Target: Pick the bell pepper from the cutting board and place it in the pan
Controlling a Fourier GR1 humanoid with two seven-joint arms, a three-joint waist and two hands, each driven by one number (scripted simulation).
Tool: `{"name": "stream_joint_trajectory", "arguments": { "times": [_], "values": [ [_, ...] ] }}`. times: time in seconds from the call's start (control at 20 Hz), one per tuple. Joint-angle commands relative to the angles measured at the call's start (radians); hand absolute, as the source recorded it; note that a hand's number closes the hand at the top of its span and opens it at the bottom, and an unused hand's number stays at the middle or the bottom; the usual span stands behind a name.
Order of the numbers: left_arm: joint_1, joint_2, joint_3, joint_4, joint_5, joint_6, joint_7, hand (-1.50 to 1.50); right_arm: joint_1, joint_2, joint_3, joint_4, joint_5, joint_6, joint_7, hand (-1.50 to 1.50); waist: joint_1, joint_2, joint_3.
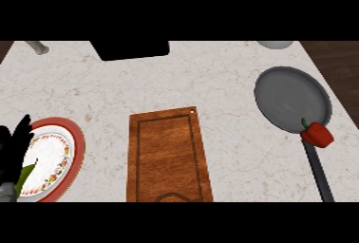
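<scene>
Over on the right side of the counter (175, 80), the red bell pepper (317, 134) sits right at the pan (291, 97) rim where the handle (317, 171) starts, overlapping the edge rather than lying down in the middle. Wooden cutting board (168, 156) in the center has nothing on it. Left hand (13, 147) shows at the left edge over the red-rimmed plate (52, 159), fingers straight and pointing up, holding nothing. Right hand isn't visible anywhere.
</scene>
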Motion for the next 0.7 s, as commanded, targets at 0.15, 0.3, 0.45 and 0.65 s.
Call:
{"name": "stream_joint_trajectory", "arguments": {
  "times": [0.15,0.3,0.45,0.65],
  "values": [
    [-0.068,-0.030,-0.056,0.055,-0.038,-0.015,-0.047,0.00,0.108,-0.136,-0.274,0.168,-0.219,0.077,-0.303,1.50,0.100,0.020,-0.005],
    [-0.110,0.004,-0.030,0.038,-0.018,-0.046,0.009,0.00,0.088,-0.054,-0.242,0.183,-0.214,0.069,-0.265,1.50,0.116,0.020,-0.005],
    [-0.161,-0.008,-0.053,0.039,-0.020,-0.060,0.044,0.00,-0.060,-0.040,-0.174,0.266,-0.187,0.065,-0.192,1.50,0.131,0.024,-0.005],
    [-0.123,-0.012,-0.037,0.062,-0.027,-0.061,-0.024,0.00,-0.165,-0.051,-0.164,0.262,-0.240,0.172,-0.073,1.50,0.130,0.022,-0.006]
  ]
}}
